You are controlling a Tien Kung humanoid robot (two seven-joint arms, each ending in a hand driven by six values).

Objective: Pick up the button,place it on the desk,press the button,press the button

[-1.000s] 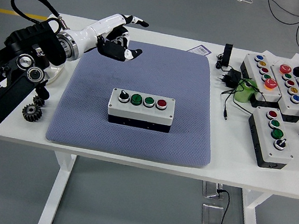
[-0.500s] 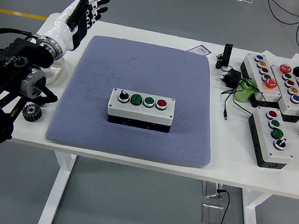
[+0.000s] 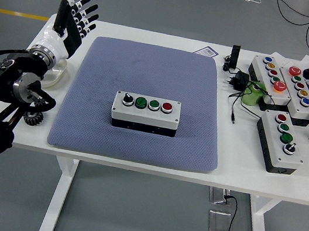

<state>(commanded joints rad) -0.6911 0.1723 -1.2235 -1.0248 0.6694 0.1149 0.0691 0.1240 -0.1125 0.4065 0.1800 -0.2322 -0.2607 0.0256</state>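
Sitting on the blue mat [image 3: 149, 73], button box [image 3: 145, 113] (four controls); left hand [image 3: 71, 18] splayed, empty.

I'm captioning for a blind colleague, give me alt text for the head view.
A button box with a black knob, two green buttons and a red one sits mid-way on a grey mat on a white table. The robot's left hand, fingers spread, is raised at the table's far left corner. More button boxes lie at right.
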